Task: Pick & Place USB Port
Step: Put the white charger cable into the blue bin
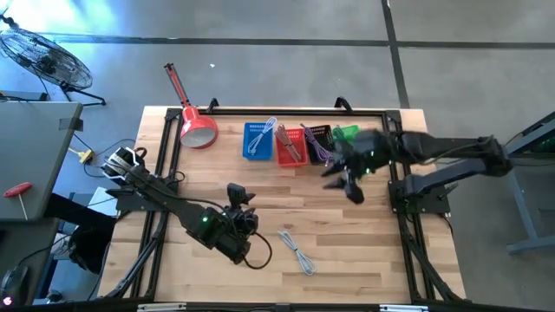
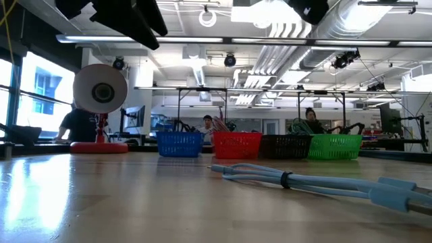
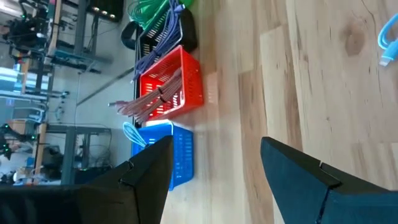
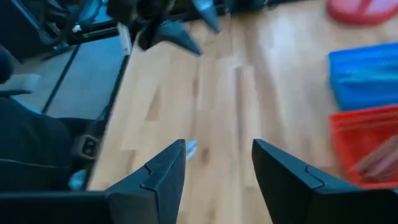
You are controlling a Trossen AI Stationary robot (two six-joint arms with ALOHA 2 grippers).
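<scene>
A light blue USB cable lies loose on the wooden table near its near edge; it also shows in the low view. My left gripper hovers open to the left of the cable; in its wrist view only one end of the cable shows. My right gripper is open in the air in front of the black basket. In its wrist view a bit of the cable shows far off between the fingers.
Along the far edge stand a blue basket, a red basket, the black basket and a green basket, each holding cables. A red round lamp stands left of them. Bare wood lies between the baskets and the cable.
</scene>
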